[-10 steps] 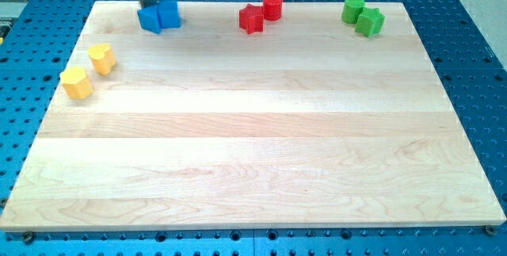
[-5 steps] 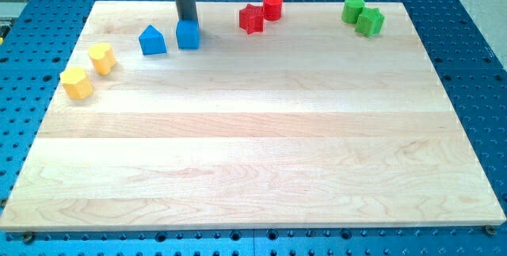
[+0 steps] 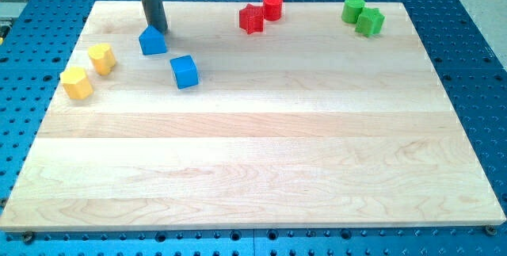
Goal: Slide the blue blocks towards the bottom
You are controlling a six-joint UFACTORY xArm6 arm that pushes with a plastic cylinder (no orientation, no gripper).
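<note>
- My tip [image 3: 159, 31], a bare rod with no claw to open or close, touches the blue wedge [image 3: 152, 41] on its top side.
- The blue cube [image 3: 184, 72] sits just below-right of the wedge.
- Both look light, stiff and slippery; push centred from the top face.

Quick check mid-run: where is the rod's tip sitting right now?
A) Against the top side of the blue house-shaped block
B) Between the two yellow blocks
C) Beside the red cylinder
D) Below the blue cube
A: my tip sits at the top edge of the blue house-shaped block, while the blue cube lies apart, lower and to the view's right.
</note>
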